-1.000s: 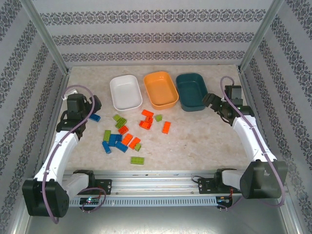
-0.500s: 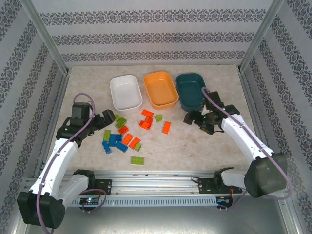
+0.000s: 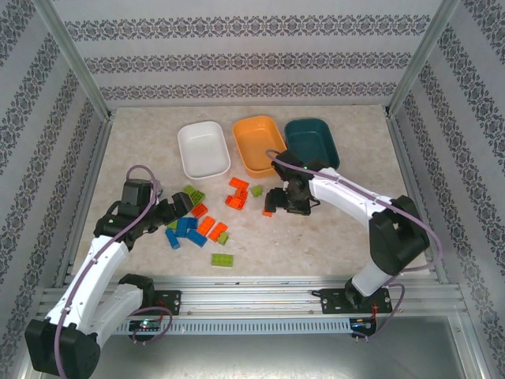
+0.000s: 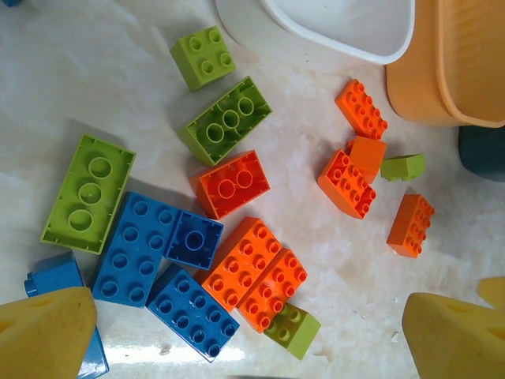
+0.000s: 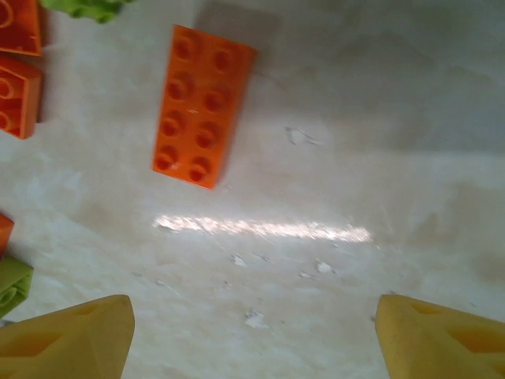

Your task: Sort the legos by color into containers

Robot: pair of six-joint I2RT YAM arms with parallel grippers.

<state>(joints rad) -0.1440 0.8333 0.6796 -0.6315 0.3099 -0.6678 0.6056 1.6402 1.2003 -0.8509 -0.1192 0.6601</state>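
Observation:
Three containers stand in a row at the back: white (image 3: pixel 203 150), orange (image 3: pixel 259 145) and dark teal (image 3: pixel 312 144). The legos lie in front of them. Four blue bricks (image 4: pixel 138 247), orange bricks (image 4: pixel 256 272) and lime bricks (image 4: pixel 229 118) cluster under my left gripper (image 3: pixel 180 207), which hovers open over the pile's left side with nothing between its yellow pads (image 4: pixel 47 332). My right gripper (image 3: pixel 274 204) is open too, just above the table. A lone orange brick (image 5: pixel 203 106) lies ahead of its fingertips (image 5: pixel 67 335), untouched.
A single lime brick (image 3: pixel 222 260) lies nearest the front rail (image 3: pixel 252 296). Patterned walls (image 3: pixel 47 158) close in the table on three sides. Bare tabletop (image 3: pixel 347 229) stretches to the right of the bricks.
My right arm swung left from beside the teal dish to the lone orange brick, its jaws narrowing slightly. My left arm came in from the left edge toward the pile.

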